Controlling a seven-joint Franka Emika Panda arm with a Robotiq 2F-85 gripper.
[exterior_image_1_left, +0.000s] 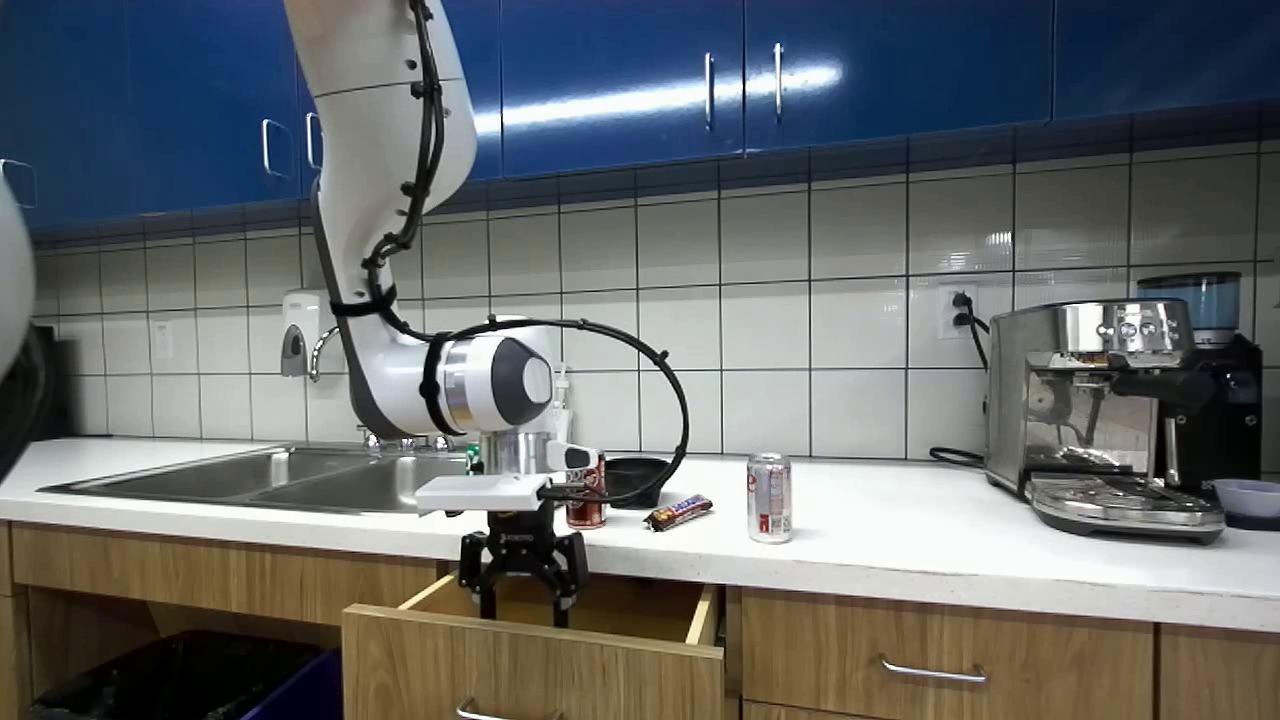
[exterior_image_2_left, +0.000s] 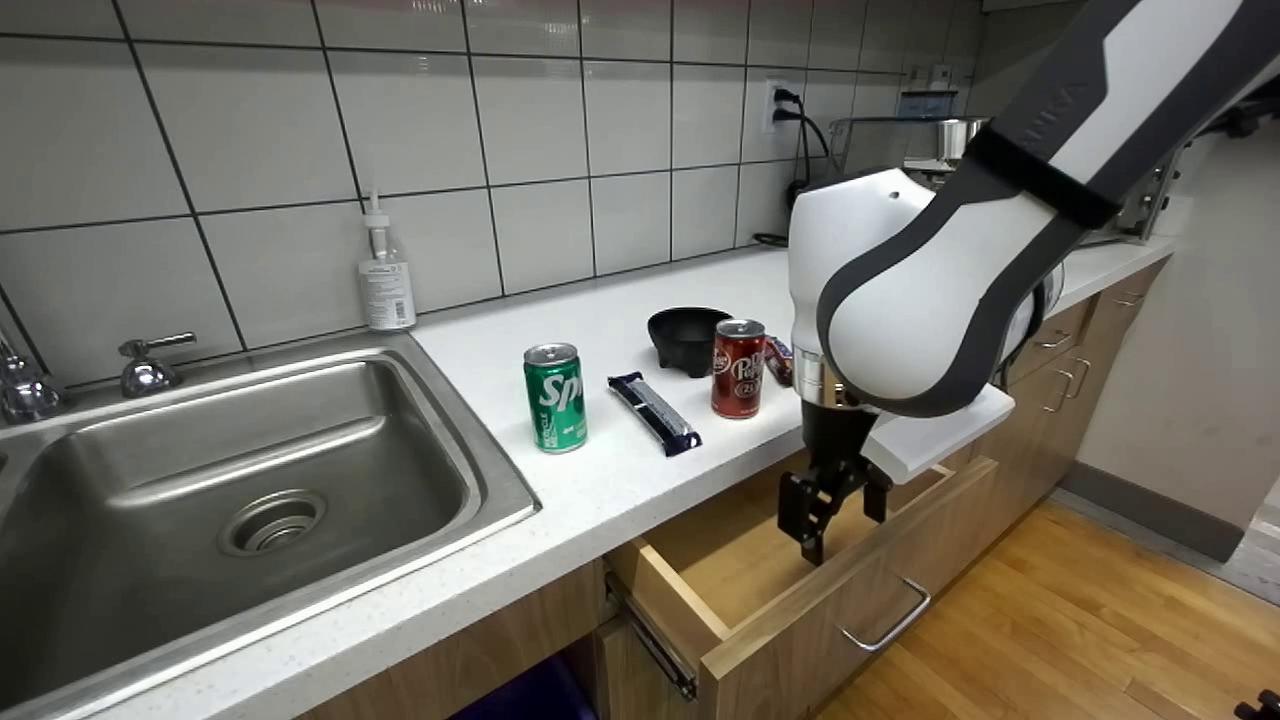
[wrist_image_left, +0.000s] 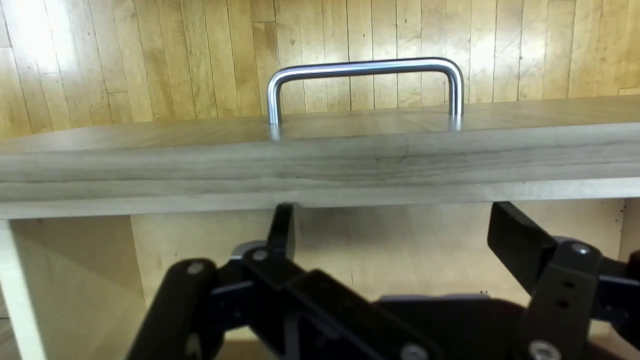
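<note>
My gripper (exterior_image_1_left: 524, 606) points down over the pulled-out wooden drawer (exterior_image_1_left: 600, 672), just behind its front panel. It is open and empty, its fingers wide apart in the wrist view (wrist_image_left: 393, 215). The fingertips are close to the panel's inner edge (wrist_image_left: 350, 172); I cannot tell whether they touch it. The drawer's metal handle (wrist_image_left: 365, 68) is on the outer side of the panel. The visible part of the drawer floor (exterior_image_2_left: 750, 560) is bare. On the counter above are a red Dr Pepper can (exterior_image_2_left: 738, 372), a green Sprite can (exterior_image_2_left: 557, 400) and a silver can (exterior_image_1_left: 769, 500).
A dark blue wrapped bar (exterior_image_2_left: 655, 413), a black bowl (exterior_image_2_left: 688, 335) and a colourful candy bar (exterior_image_1_left: 678, 512) also lie on the counter (exterior_image_1_left: 880, 540). A steel sink (exterior_image_2_left: 300, 430), a soap bottle (exterior_image_2_left: 387, 280) and a coffee machine (exterior_image_1_left: 1090, 400) stand around. A bin (exterior_image_1_left: 190, 670) is below.
</note>
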